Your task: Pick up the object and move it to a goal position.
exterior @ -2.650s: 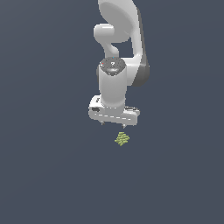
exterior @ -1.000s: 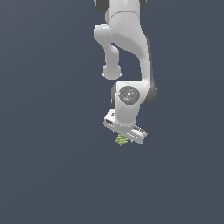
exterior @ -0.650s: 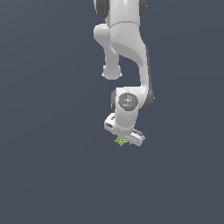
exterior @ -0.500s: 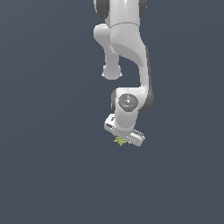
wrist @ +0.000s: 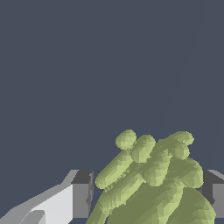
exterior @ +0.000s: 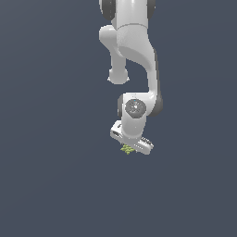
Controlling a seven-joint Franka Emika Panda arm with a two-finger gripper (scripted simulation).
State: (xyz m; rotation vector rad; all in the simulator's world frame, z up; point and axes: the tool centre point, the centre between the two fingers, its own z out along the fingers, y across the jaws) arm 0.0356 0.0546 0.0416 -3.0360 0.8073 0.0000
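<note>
Low in the frame's centre, the gripper (exterior: 130,147) straddles the lumpy green object (wrist: 151,183), fingers (wrist: 81,194) apparently not yet clamped. Grasping step; next, squeeze and lift.

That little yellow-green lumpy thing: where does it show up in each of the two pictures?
Exterior view: the object is a tiny speck just below centre, tucked under the white gripper.
Wrist view: the object looms large in the lower part, between the two dark-tipped fingers.
Shared landmark: the gripper, right at the object in both views.
</note>
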